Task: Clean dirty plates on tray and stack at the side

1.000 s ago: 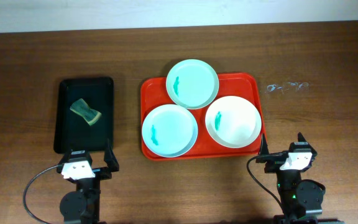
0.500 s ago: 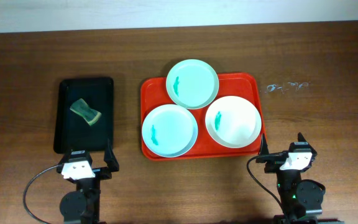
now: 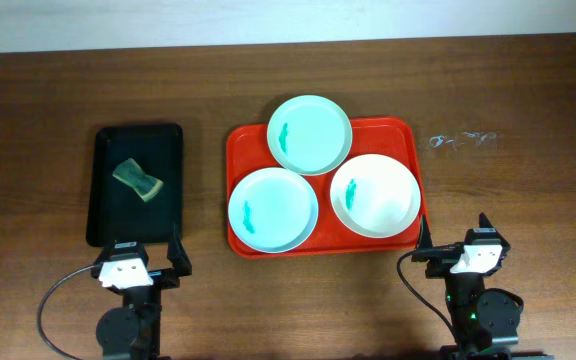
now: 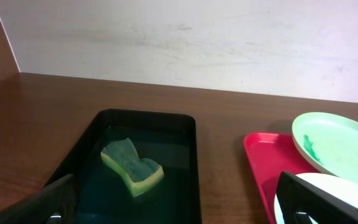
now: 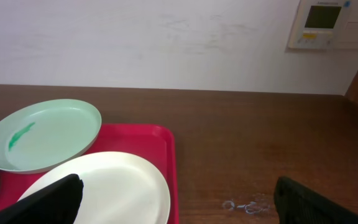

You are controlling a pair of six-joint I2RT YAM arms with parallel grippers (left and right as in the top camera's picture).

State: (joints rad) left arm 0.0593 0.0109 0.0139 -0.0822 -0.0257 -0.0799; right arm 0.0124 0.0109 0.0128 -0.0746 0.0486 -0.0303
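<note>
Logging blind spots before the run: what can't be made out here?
- Left wrist: nearer plate is cut off by the bottom and right edges.
- Right wrist: white plate is cut off by the bottom edge.
- Overhead: clear scrap is too small to identify.

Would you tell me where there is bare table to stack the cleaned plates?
Bare wood lies right of the red tray, apart from a small clear scrap, and between it and the black tray. Three plates crowd the red tray.
</note>
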